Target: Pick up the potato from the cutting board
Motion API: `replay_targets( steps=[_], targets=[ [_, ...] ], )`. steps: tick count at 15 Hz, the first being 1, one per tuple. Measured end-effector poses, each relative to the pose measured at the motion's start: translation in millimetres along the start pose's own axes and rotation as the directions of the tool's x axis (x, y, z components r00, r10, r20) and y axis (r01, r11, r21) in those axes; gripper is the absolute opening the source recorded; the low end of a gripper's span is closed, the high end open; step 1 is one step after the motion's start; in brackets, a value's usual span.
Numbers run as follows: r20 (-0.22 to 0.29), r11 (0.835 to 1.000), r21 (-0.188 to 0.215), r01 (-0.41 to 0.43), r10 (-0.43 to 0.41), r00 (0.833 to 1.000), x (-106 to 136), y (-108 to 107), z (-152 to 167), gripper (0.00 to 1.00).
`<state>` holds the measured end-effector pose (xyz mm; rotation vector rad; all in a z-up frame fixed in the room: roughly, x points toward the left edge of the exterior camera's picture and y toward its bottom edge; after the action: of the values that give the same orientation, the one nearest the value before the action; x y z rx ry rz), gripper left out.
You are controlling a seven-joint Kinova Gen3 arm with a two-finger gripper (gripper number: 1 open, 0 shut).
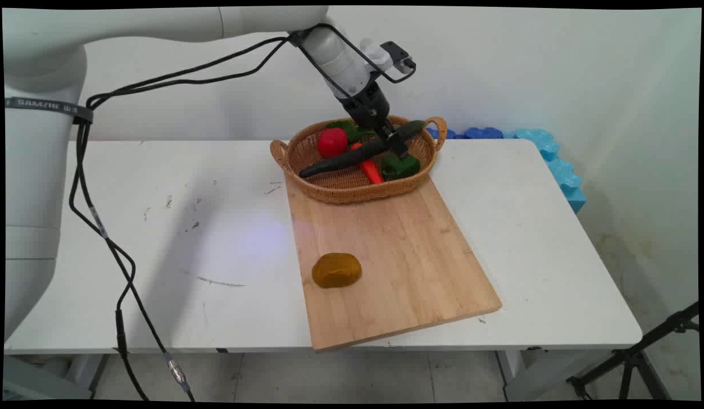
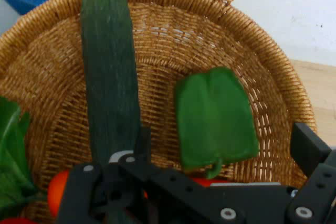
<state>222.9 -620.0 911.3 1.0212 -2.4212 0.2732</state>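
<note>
A robot test lab is suggested by a bare white wall (image 1: pixel 556 68), a plain white table (image 1: pixel 158 227) laid with toy vegetables in a basket (image 1: pixel 352 190), blue foam (image 1: pixel 556 165) behind it and a tripod (image 1: pixel 641 358) on the floor.

A white counter (image 1: pixel 528 238) is standing against a plain white wall (image 1: pixel 556 68), with blue foam pieces (image 1: pixel 556 162) lying along its far right edge, a pale tiled floor (image 1: pixel 352 375) showing beneath, and a black tripod leg (image 1: pixel 641 355) reaching in at lower right.

Gripper (image 1: pixel 398 145) over basket (image 1: pixel 329 190), cucumber (image 1: pixel 357 154)
</note>
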Motion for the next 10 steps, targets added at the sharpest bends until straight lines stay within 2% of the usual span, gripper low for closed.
replay_targets(
  steps=[5, 10],
  targets=[
    [-0.076, 1.000, -0.013, -0.018, 0.017, 0.997, 2, 6, -34, 1.00],
    [-0.189, 0.998, -0.040, -0.051, 0.042, 0.981, -10, 22, -121, 1.00]
  ],
)
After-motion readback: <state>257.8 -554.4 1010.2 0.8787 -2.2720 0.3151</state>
